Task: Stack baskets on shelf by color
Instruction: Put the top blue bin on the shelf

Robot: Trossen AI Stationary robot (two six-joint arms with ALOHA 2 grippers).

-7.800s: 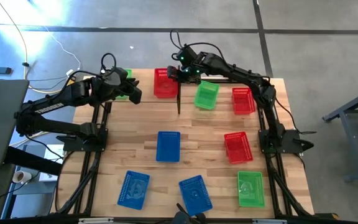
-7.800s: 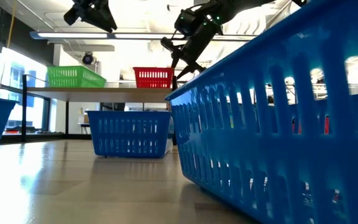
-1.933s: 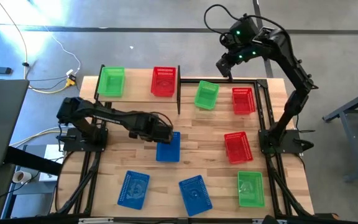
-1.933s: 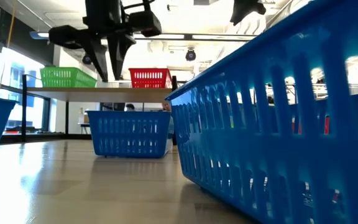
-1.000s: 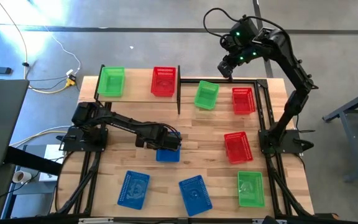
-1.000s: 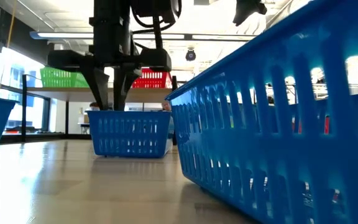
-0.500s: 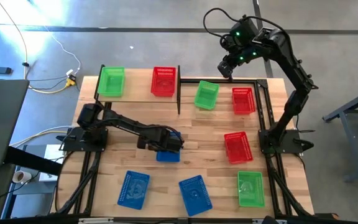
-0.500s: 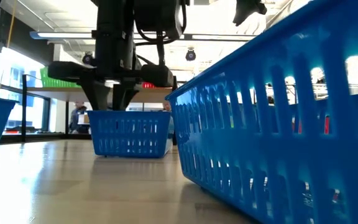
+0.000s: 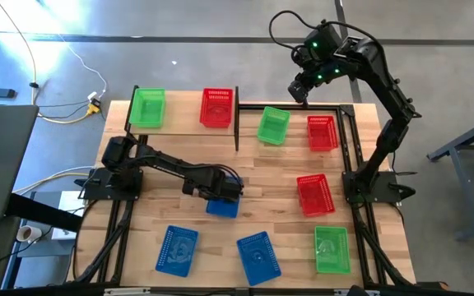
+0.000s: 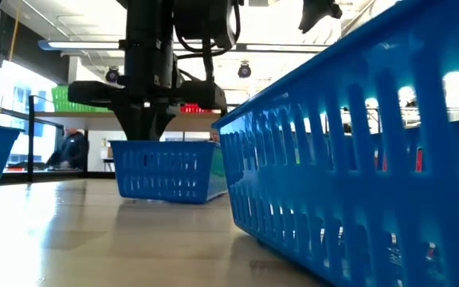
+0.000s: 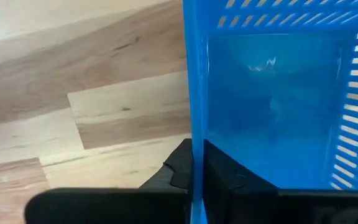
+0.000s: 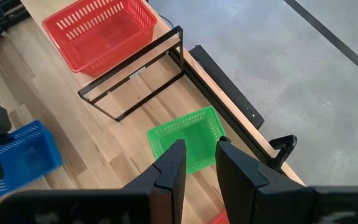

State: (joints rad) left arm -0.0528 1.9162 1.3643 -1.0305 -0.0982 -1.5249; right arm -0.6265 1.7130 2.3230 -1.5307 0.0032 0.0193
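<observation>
**Basket sort: two on the shelf, seven on the table, one in hand**

Near edge of table: two blue baskets [image 9: 177, 249] [image 9: 258, 256] and one green basket [image 9: 331, 249], all loose on the planks. None placed.

Middle of table: third blue basket [image 9: 222, 205], with the left gripper [image 9: 230, 188] on it. In the left wrist view the fingers are pinched shut on one side wall of this basket [image 11: 272, 118], one finger [image 11: 178, 168] outside the wall and one inside. In the low view the basket [image 10: 166, 171] sits slightly tilted, one end looking raised off the table [image 9: 179, 160]; judged to be just gripped and at the start of a lift. To the right, a red basket [image 9: 314, 194] lies loose.

Far part of table: a green basket [image 9: 273, 125] and a red basket [image 9: 322, 132] stand right of the black frame, not on the shelf.

Shelf [image 9: 183, 115], far left: one green basket [image 9: 147, 108] and one red basket [image 9: 217, 108], side by side, each alone. No stack begun; no blue yet there.

Right gripper [image 9: 297, 89]: hangs high over the far edge, fingers partly apart with a clear gap, holding nothing; the wrist view looks down on the far green basket [image 12: 188, 138].

Progress, as judged: early. Seven baskets remain to be placed and all three stacks remain to be built.
</observation>
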